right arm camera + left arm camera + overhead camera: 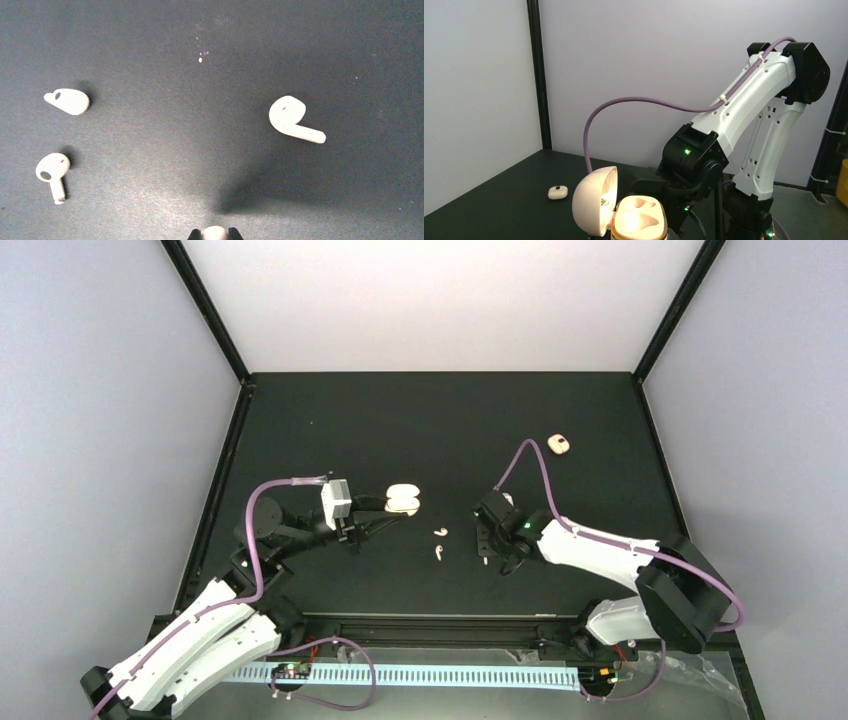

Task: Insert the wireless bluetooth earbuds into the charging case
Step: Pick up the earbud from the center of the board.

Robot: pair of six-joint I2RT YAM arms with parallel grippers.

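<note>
**Top view:** The left fingers [375, 508] clamp the open charging case [403, 500] over the counter [400, 420]. Two earbuds [440, 532] lie near each other between that case and the right arm [600, 550]. A closed second case [559, 444] rests well apart, at far right.

**Left wrist view:** The charging case [639, 222] has its wells facing up, with its lid [596, 200] swung open to the left.

**Right wrist view:** Three lie on the counter [200, 150]:
- one earbud [67, 101] at upper left
- one earbud [51, 170] below it
- one earbud [295, 120] at right

The right fingers [196, 234] pinch a fourth earbud [215, 233] at the lower edge.

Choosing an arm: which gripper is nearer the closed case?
Right. The right gripper sits near-left of the closed case; the left gripper, holding the open case, is farther left.
</note>
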